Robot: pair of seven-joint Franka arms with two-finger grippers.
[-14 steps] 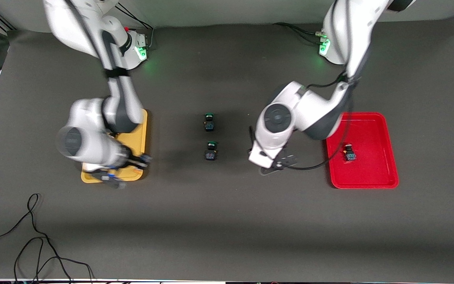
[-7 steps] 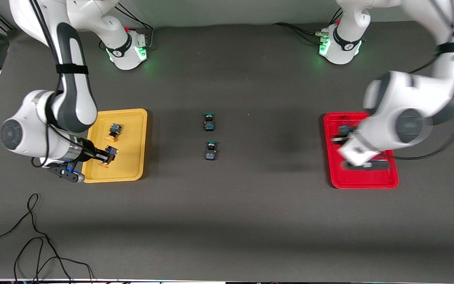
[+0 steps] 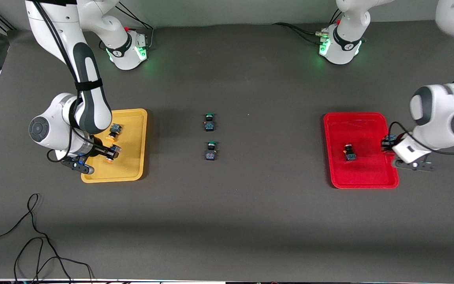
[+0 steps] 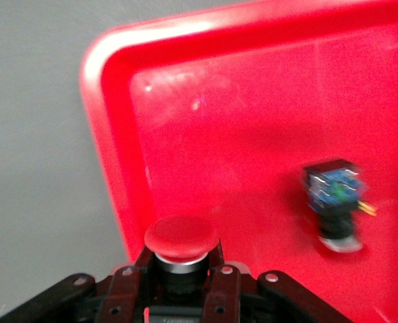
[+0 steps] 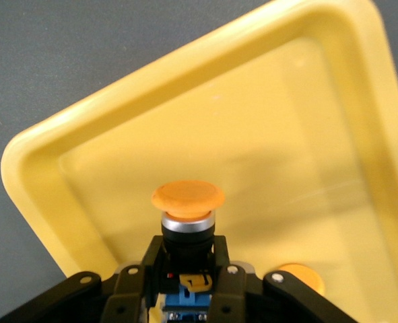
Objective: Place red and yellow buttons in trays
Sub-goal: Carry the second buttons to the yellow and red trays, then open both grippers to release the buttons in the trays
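Both pairs of jaws are clenched on a button. The right gripper (image 3: 108, 153) grasps a yellow-capped button (image 3: 111, 154) by its black body over the yellow tray (image 3: 137, 118), above the tray's half nearer the front camera; in the right wrist view the orange-yellow cap (image 5: 187, 198) sticks out past the fingertips (image 5: 220, 254) over the tray floor. A second yellow button (image 3: 113, 131) lies in the same tray, at about twelve o'clock from the held one.

The left gripper (image 3: 389, 142) grips a red-capped button (image 4: 181, 239) over the red tray (image 3: 363, 179), at the rim toward the left arm's end of the table. Another red button (image 3: 349, 152) lies on that tray's floor, at about nine o'clock from the gripper.

Two green-capped switches (image 3: 209, 122) (image 3: 211, 151) sit mid-table between the trays, one at six o'clock from the other.
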